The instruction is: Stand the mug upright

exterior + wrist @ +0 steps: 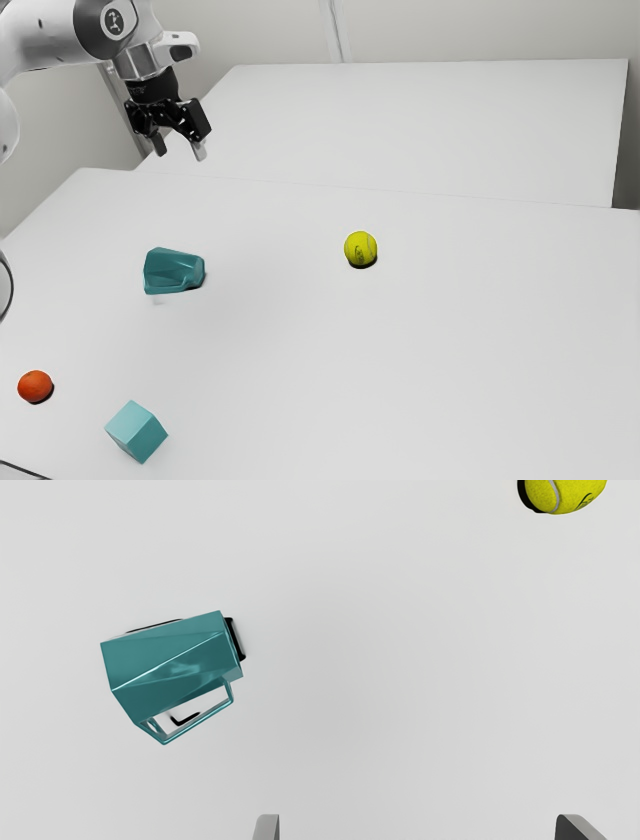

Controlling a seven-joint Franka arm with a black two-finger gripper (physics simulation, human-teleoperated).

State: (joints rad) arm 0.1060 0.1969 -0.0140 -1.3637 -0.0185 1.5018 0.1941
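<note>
The mug lies on its side, lower than my wide-open gripper and apart from it; white tabletop beneath the mug, pale wall beyond.

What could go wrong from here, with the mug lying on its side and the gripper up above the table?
The open gripper isn't lined up over the mug, so descending straight down might miss it. The handle juts out sideways and could catch a finger. The faceted body might also slip or turn when pinched.
</note>
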